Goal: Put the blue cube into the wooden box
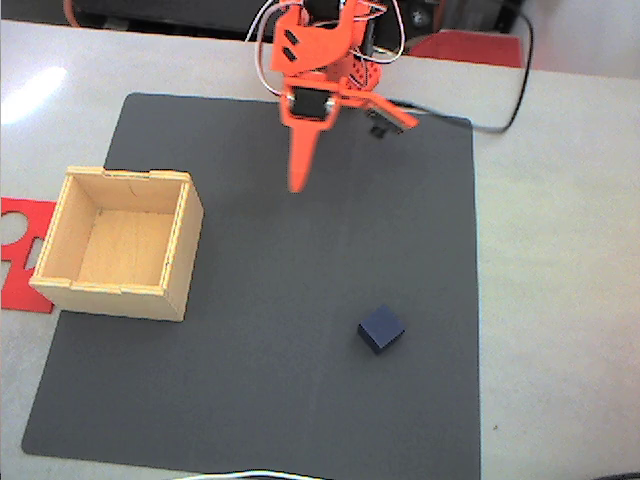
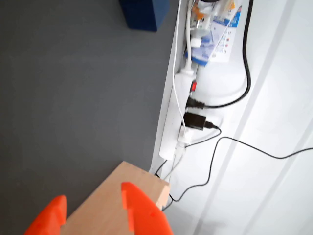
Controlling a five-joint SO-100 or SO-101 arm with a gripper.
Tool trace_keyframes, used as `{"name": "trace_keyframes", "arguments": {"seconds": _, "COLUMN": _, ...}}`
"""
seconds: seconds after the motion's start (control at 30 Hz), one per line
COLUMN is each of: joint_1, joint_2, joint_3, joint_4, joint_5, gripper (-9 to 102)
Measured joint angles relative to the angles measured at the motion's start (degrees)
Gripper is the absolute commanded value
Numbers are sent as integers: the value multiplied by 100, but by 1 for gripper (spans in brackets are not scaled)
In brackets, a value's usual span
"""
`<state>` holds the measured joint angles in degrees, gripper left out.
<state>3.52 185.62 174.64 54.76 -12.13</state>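
Note:
The blue cube (image 1: 381, 328) is a small, very dark cube lying on the dark grey mat (image 1: 250, 400), right of centre in the fixed view. The wooden box (image 1: 120, 240) stands open-topped at the mat's left edge, nothing visible inside. My orange gripper (image 1: 355, 157) hangs above the far part of the mat, open and empty, well apart from cube and box. In the wrist view the two orange fingertips (image 2: 142, 210) sit at the bottom edge with a corner of the wooden box (image 2: 146, 183) beyond them. The blue cube (image 2: 144, 13) shows at the top edge.
A flat red cut-out piece (image 1: 20, 250) lies left of the box. A black cable (image 1: 510, 110) runs off the mat's far right corner. In the wrist view a white power strip (image 2: 183, 93) and cables lie beyond the mat's edge.

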Motion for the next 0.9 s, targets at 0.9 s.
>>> {"name": "trace_keyframes", "arguments": {"seconds": 0.9, "joint_1": -914, "joint_2": -11092, "joint_3": -9475, "joint_4": 1582, "joint_5": -1538, "gripper": 23}}
